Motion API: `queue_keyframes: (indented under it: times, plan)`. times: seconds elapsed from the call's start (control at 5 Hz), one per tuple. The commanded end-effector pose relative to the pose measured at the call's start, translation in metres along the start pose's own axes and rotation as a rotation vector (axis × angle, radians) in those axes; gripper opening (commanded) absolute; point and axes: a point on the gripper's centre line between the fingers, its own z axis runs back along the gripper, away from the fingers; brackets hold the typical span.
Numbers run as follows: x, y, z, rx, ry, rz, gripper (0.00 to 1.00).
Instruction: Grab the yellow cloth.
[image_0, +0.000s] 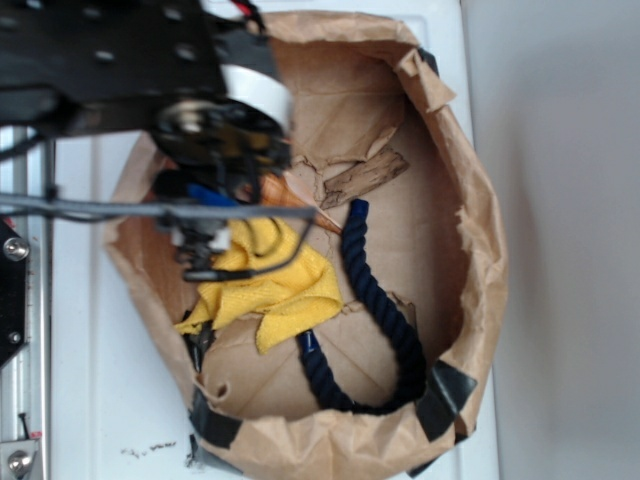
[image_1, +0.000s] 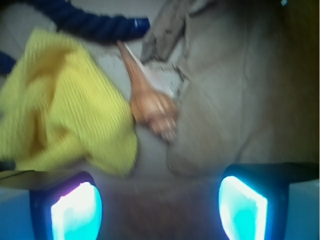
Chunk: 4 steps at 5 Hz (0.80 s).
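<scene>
- Your tool is hanging wide open, holding nothing.
- Cloth is lying in the paper tray, left of the tool's centre, touching the shell.
- Dropping straight, you're risking pinching the shell or only a cloth edge.
- Rope is sitting close behind; watch for snagging.

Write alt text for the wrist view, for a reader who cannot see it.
A crumpled bright yellow fabric cloth lies at left on brown paper, touching an orange-tan spiral seashell at centre. A thick navy rope runs along the top, and the open hand shows two glowing blue pads at the bottom.
</scene>
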Motion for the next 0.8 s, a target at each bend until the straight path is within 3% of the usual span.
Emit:
queue_keyframes:
  times: [0.0,0.2,0.4,0.6]
  plan:
    - [-0.003,-0.042,0.022,-0.031,-0.042,-0.137,1.0]
    - [-0.011,-0.045,0.022,-0.038,-0.056,-0.167,1.0]
    - [0.0,-0.044,0.011,-0.06,-0.059,-0.152,1.0]
    - [0.001,-0.031,0.014,-0.106,-0.057,-0.147,1.0]
